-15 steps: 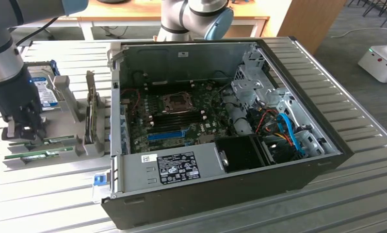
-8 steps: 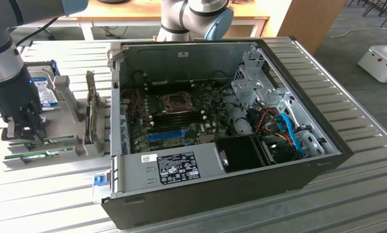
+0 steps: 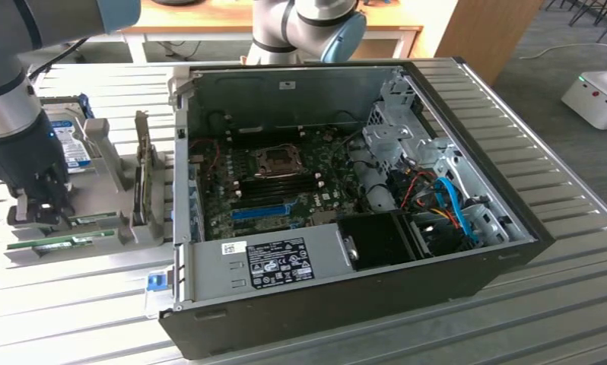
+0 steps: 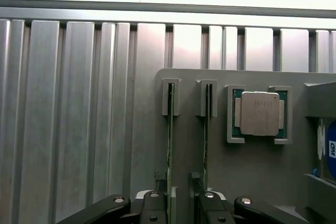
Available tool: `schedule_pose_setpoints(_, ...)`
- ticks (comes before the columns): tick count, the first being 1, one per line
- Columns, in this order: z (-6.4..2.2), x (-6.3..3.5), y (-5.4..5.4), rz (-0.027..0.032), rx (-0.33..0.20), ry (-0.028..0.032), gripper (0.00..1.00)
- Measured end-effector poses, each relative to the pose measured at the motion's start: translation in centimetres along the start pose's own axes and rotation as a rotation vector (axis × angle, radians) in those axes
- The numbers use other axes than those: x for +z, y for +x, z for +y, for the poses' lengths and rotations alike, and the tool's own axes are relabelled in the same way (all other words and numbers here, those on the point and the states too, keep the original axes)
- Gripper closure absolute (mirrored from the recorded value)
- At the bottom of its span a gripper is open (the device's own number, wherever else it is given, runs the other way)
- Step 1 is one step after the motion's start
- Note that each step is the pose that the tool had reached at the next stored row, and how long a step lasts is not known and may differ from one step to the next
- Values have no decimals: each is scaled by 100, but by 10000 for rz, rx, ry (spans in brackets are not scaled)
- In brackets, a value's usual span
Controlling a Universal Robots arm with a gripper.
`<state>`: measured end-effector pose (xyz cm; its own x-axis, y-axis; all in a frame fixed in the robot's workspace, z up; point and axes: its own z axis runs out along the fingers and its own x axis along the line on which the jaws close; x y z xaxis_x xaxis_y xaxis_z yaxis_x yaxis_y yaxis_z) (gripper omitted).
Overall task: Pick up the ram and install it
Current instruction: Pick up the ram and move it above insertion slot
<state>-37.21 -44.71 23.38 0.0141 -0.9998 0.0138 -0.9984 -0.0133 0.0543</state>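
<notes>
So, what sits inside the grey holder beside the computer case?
The ram and a second green stick on edge, a processor chip, a blue-labelled hard drive. The claw covers one end of both sticks.

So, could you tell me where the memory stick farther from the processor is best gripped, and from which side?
I'd pinch its flat faces near the top edge, coming straight down from above. The memory stick stands on its long edge, ends held in slots of the holder, so the top edge alone is free. The second stick runs close alongside, so the gap there is tight.
</notes>
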Motion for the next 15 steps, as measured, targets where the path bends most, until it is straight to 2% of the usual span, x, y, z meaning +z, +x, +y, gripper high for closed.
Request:
schedule_pose_setpoints(8,-5,93,-1,4,0,0,70)
schedule_pose_setpoints(15,-5,99,-1,3,2,0,70)
